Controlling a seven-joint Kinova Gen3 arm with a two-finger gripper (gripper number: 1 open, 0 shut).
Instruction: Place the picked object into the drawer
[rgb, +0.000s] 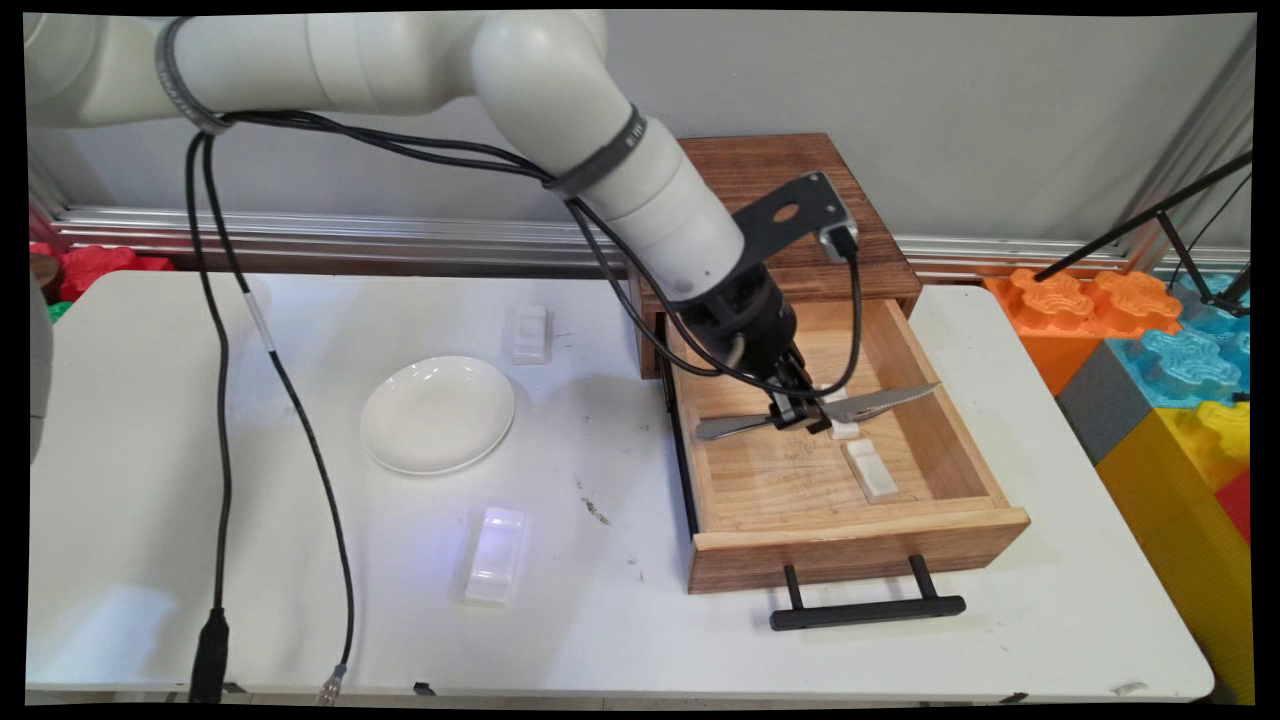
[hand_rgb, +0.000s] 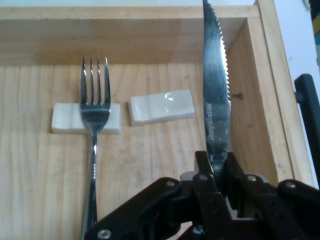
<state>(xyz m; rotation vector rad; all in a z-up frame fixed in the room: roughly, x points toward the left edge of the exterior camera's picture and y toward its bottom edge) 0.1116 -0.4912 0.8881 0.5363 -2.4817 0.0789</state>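
gripper (rgb: 800, 412) clenched on a serrated knife (rgb: 880, 401) over the open wooden drawer (rgb: 930, 430)

in the hand view the knife (hand_rgb: 216, 95) blade runs up from the closed fingers, above the drawer floor. a fork (hand_rgb: 95, 130) lies in the drawer with its neck on a white cutlery rest (hand_rgb: 65, 124); a second white rest (hand_rgb: 161, 106) sits just beside it. out on the white table (rgb: 600, 600) are a white plate (rgb: 438, 413) and two more rests.
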